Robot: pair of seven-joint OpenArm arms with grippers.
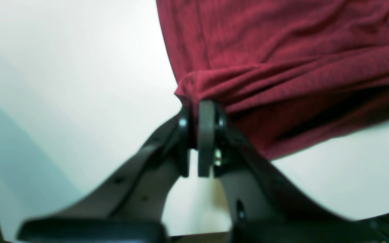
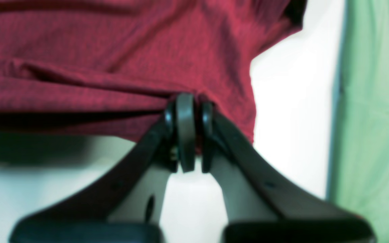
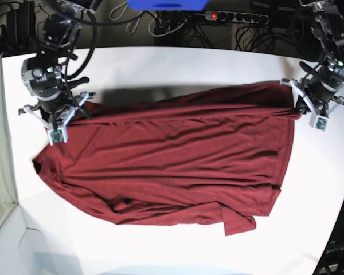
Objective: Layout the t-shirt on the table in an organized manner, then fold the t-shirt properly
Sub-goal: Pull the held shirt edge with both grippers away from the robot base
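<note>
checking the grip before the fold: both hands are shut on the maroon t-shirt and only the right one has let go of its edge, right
Not quite. The right hand has not let go: the right wrist view shows it shut on the t-shirt. The left hand is shut on the shirt too.

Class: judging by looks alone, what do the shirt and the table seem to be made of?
Shirt: apparently thin, soft maroon knit, matte; it drapes in long wrinkles and bunches where each gripper pinches it, and a fine ribbed weave shows up close. Table: hard, smooth white surface, probably laminate or painted board; it looks evenly flat with soft shadows.
</note>
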